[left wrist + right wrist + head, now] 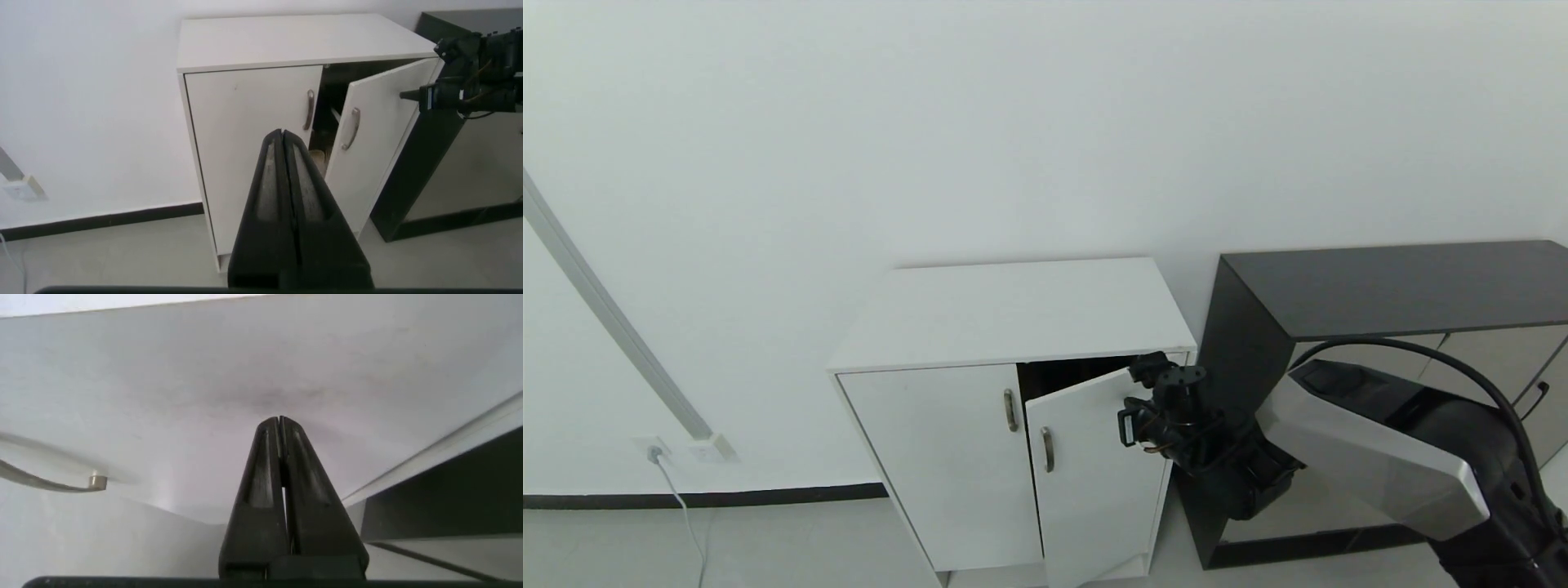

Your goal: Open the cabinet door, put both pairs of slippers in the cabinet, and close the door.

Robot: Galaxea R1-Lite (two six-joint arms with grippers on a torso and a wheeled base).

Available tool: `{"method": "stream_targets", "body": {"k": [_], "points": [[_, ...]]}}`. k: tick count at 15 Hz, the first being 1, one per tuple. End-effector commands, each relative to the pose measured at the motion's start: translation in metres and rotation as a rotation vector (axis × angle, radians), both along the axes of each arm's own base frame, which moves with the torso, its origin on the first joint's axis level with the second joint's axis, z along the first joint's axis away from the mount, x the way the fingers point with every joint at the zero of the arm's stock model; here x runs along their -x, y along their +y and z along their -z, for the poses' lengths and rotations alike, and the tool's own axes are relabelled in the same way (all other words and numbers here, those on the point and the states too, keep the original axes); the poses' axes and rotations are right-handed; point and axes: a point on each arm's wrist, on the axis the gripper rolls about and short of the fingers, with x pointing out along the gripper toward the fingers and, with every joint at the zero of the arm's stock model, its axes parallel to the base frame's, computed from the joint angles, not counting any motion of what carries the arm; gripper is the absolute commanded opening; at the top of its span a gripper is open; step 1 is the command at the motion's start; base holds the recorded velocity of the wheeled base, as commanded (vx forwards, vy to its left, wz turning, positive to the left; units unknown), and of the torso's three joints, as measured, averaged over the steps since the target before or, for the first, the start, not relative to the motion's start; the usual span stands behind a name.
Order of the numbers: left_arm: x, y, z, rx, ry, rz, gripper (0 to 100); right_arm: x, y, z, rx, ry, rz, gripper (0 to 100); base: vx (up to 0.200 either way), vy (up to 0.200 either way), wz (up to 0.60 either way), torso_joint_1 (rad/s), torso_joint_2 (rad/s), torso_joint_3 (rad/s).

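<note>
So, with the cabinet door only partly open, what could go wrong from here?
1. The right gripper is shut and points at the face of the right door, away from the handle. A push there could slip, or swing the door shut.
2. The right arm lies close beside the black cabinet, so a wider swing might hit it.
3. The door gap looks narrow, and slippers may catch on the door edge.

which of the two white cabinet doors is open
The right door, swung outward with a dark gap showing behind its top edge; the left door sits flush and closed.
</note>
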Motion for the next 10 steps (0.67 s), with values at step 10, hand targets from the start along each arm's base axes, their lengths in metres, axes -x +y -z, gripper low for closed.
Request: {"method": "stream_targets", "body": {"k": [10], "points": [[0.000,0.000,0.000,0.000,-0.001,0.000,0,-0.026,-0.001,-0.002,0.004,0.004,0.031,0,0.000,0.000,0.00,0.000,0.00,0.000]]}}
